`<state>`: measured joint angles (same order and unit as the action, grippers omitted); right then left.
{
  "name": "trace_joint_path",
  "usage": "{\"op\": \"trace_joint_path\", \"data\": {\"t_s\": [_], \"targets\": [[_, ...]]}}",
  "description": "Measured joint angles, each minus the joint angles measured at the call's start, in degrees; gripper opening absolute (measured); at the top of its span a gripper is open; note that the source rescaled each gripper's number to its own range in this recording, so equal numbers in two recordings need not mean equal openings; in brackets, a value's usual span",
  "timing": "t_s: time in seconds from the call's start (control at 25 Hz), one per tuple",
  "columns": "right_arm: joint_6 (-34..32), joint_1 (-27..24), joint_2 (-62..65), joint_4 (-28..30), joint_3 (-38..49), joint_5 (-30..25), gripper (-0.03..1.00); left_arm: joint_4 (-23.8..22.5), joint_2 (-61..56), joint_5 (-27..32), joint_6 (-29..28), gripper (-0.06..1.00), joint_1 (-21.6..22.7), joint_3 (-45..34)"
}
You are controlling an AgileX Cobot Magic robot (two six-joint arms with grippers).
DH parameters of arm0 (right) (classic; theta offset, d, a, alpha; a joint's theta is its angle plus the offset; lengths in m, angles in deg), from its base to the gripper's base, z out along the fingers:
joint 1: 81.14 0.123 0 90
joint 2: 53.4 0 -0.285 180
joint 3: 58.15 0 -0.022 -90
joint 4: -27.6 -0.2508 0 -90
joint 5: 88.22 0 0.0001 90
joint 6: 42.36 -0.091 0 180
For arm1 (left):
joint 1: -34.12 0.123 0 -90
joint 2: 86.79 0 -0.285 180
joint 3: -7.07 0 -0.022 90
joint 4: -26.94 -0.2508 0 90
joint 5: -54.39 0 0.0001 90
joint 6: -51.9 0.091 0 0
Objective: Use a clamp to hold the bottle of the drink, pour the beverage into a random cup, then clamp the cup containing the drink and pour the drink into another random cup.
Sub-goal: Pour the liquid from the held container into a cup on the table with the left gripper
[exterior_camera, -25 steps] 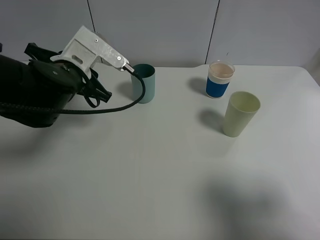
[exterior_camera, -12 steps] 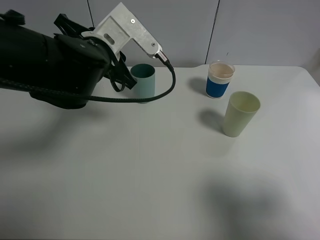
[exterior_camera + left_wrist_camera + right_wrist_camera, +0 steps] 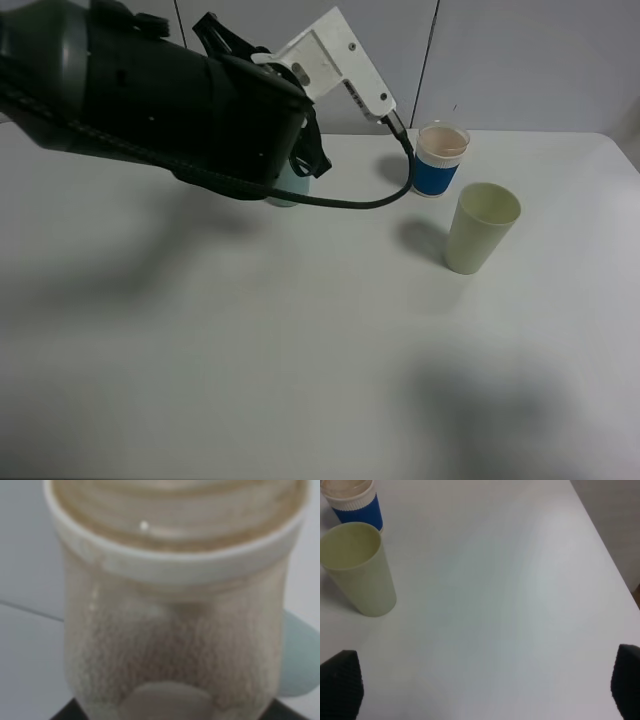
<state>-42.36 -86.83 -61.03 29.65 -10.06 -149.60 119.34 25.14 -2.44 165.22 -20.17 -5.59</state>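
My left tool (image 3: 308, 160) is clenched on the bottle of the drink (image 3: 170, 620), which fills its wrist view, brown beverage (image 3: 172, 510) showing inside. The arm hangs above the table (image 3: 300, 350) and hides most of a dark teal tumbler (image 3: 284, 196). My right tool (image 3: 482, 685) is released and empty. The pale yellow-green cup (image 3: 482, 228) stands empty on the right side, just beside a blue-banded cup (image 3: 438, 165). To pour well, I judge I should centre the bottle's mouth over the yellow-green rim, tilt slowly, and keep clear of the blue-banded cup.
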Motion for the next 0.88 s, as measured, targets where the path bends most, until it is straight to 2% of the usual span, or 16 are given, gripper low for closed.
{"op": "trace_joint_path", "data": {"t_s": [0.2,0.52,0.88], "targets": [[0.0,0.0,0.0,0.0,0.0,0.0,0.99,2.2,6.2,-1.8,9.4,0.06,-2.0,7.9],[0.0,0.0,0.0,0.0,0.0,0.0,0.99,4.3,12.6,-2.0,16.3,0.06,-3.9,15.8],[0.0,0.0,0.0,0.0,0.0,0.0,0.99,7.5,19.8,-2.2,27.1,0.06,-5.7,26.1]]}}
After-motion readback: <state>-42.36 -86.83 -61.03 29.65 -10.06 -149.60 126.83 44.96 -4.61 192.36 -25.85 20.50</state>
